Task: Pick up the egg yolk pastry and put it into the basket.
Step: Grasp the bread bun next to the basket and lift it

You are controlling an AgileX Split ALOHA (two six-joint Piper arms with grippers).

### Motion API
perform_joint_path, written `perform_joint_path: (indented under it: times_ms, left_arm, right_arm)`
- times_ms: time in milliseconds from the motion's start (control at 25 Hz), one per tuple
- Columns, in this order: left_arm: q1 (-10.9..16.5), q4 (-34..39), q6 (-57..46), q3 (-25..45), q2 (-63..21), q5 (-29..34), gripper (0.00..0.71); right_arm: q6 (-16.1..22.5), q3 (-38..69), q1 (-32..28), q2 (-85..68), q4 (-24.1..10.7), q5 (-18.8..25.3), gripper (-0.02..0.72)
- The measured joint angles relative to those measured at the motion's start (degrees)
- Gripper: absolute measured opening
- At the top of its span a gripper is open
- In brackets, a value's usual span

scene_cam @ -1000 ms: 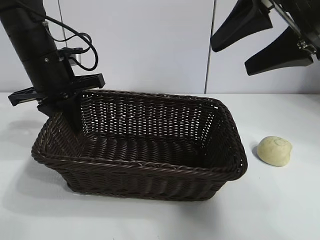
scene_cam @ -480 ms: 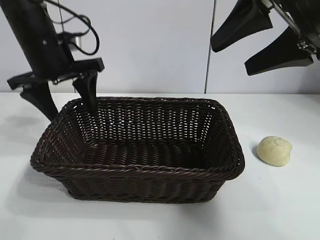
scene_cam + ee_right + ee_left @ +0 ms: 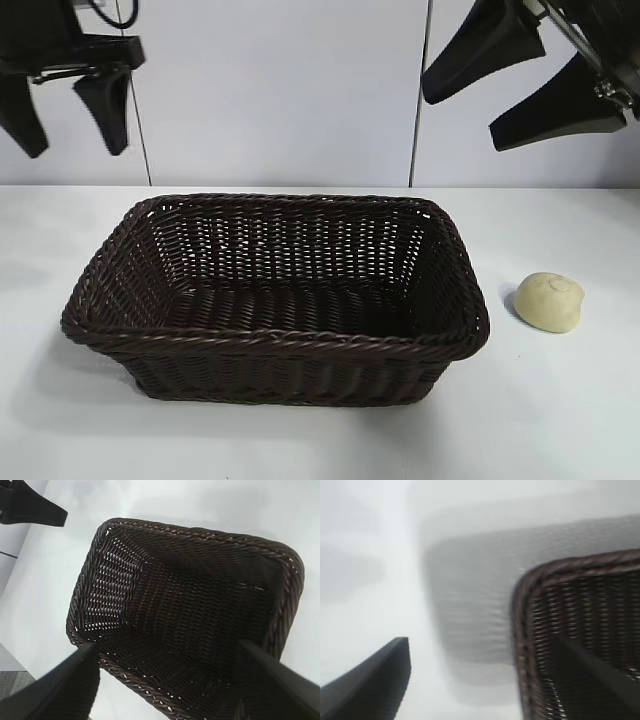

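Left gripper (image 3: 68, 110) has let go of the basket (image 3: 280, 345) and lifted clear: a second ago one finger was down inside the basket's left wall near the far-left corner, half a second ago the jaws had spread and straddled that rim, and now it hangs well above and to the left of the basket, fingers wide apart and holding nothing. The basket itself has shifted a little in that time; its near rim now sits squarer to the table edge, so the left arm's contact looks like a nudge to set it in place. Left wrist view confirms it: only the basket's corner rim (image 3: 520, 610) below, both fingers free of it. Egg yolk pastry (image 3: 549, 301) unchanged, resting on the white table (image 3: 560, 420) just to the right of the basket, not touching it. Right gripper (image 3: 520, 78) has not moved; it hovers high above the basket's right end, jaws well open, empty. Judgement: basket positioning is done, the pick is not yet begun, and the right arm is the nearer one to take the pastry.
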Motion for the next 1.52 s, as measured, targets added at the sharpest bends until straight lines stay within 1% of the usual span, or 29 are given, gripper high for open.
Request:
perform_joint_path:
  times_ms: [240,360,520,720,800,880,1000,1240,1520]
  left_arm:
    - [6.1,3.1,-0.4,0.0,-0.1,0.0,0.561]
    - [8.1,3.7,-0.8,0.0,-0.7,0.0,0.561]
    - [9.1,4.2,-0.8,0.0,-3.7,0.1,0.561]
    - [9.2,4.2,-0.8,0.2,-9.0,0.3,0.561]
    - [9.2,4.5,-0.8,1.8,-12.4,0.3,0.561]
    - [9.2,5.5,-0.8,4.9,-16.3,0.4,0.561]
    - [9.2,6.9,-0.3,11.8,-23.3,0.4,0.561]
    - [9.2,7.4,-0.8,26.5,-39.2,0.6,0.561]
    - [9.2,7.4,-1.9,41.9,-58.7,0.9,0.561]
  right_arm:
    - [0.0,0.0,0.0,0.0,-0.2,0.0,0.54]
    - [0.0,0.0,0.0,0.0,-0.4,0.0,0.54]
    - [0.0,0.0,0.0,0.0,-0.4,0.0,0.54]
    - [0.0,0.0,0.0,0.0,-0.7,0.0,0.54]
    - [0.0,0.0,0.0,0.0,-1.3,0.0,0.54]
    - [0.0,0.0,0.0,0.0,-1.7,0.1,0.54]
    - [0.0,0.0,0.0,0.0,-1.7,0.2,0.54]
    - [0.0,0.0,0.0,0.0,-1.7,0.5,0.54]
    - [0.0,0.0,0.0,0.0,-1.7,0.6,0.54]
